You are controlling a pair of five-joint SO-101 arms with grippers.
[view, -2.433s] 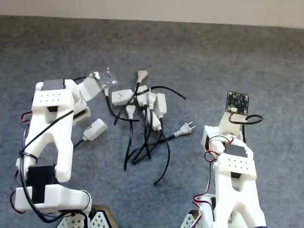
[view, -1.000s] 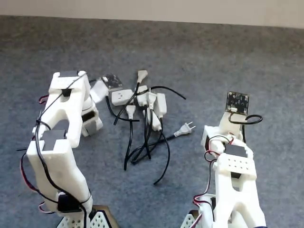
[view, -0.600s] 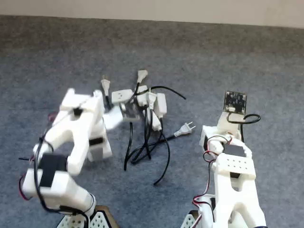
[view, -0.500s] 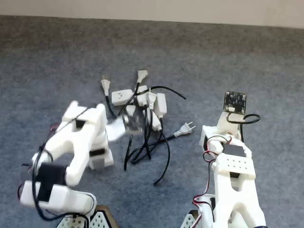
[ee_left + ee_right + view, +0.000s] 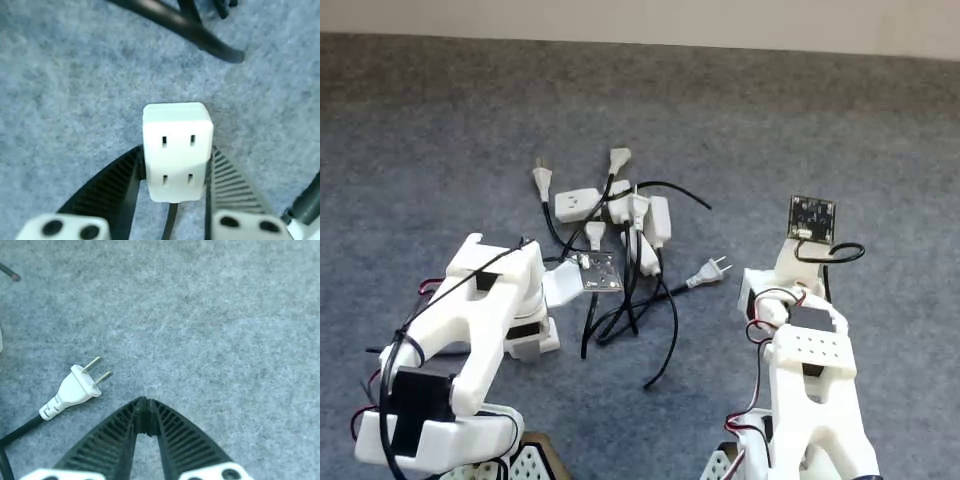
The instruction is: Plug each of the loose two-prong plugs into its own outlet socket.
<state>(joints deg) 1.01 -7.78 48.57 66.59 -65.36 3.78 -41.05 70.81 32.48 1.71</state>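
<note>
Desk (image 5: pixel 840 120): grey felt, cords (image 5: pixel 625 300) tangled at centre.
Left gripper (image 5: pixel 175 157): opening around an outlet socket (image 5: pixel 177 135) on the felt, slots facing up.
Right gripper (image 5: pixel 146 412): closed, empty, just beside a loose plug (image 5: pixel 79 385).

The counter (image 5: pixel 840 110) is covered in grey-blue carpet, matt and fuzzy. The socket block (image 5: pixel 177 130) is smooth white plastic with a faint sheen. The plug (image 5: pixel 75 387) is white plastic with 2 bare metal prongs. The cord (image 5: pixel 187 27) has a smooth black rubbery sheath. The left end effector (image 5: pixel 176 155) has fingers (image 5: pixel 115 185) of matt black ribbed plastic.
</note>
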